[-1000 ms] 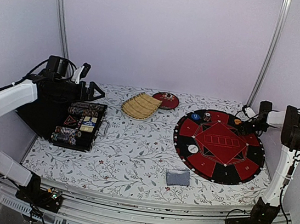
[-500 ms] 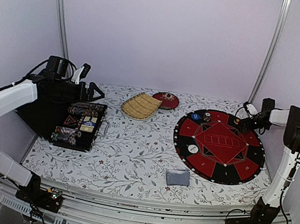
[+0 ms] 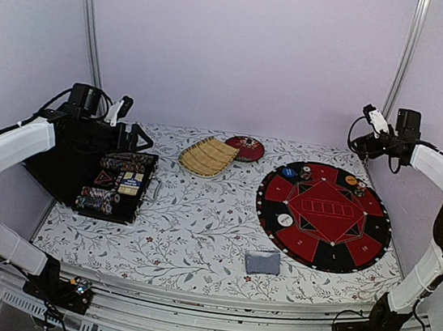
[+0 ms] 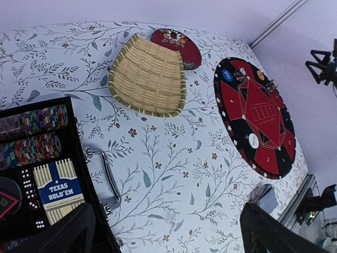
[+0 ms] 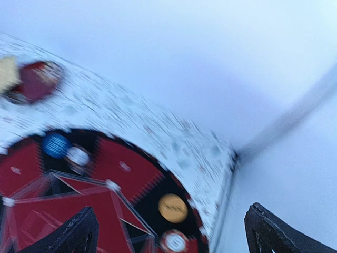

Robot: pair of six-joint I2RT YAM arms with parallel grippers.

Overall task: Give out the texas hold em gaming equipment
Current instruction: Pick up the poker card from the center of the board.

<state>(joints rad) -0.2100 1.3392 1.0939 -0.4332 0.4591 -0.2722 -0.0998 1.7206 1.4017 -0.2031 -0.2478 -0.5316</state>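
Poker chips lie along the far edge of the round red-and-black mat (image 3: pixel 323 216): a blue chip (image 3: pixel 288 173), an orange chip (image 3: pixel 351 181) and a red-white chip (image 3: pixel 359 191). The white button (image 3: pixel 285 220) rests on the mat's left side. In front of the mat lies the grey-blue card deck (image 3: pixel 262 261). My right gripper (image 3: pixel 363 129) hangs open and empty high above the mat's far right; its blurred wrist view shows the orange chip (image 5: pixel 172 207) below. My left gripper (image 3: pixel 131 136) is open and empty over the black case (image 3: pixel 117 183), which holds rows of chips (image 4: pixel 37 132).
A woven bamboo tray (image 3: pixel 208 156) and a round red dish (image 3: pixel 245 147) sit at the back centre. The case's metal handle (image 4: pixel 102 176) points toward the table's middle. White walls and two metal posts close in the back corners.
My right gripper has lifted from the mat's far right edge, by the orange chip, to high near the back right post. The left arm has hardly moved.
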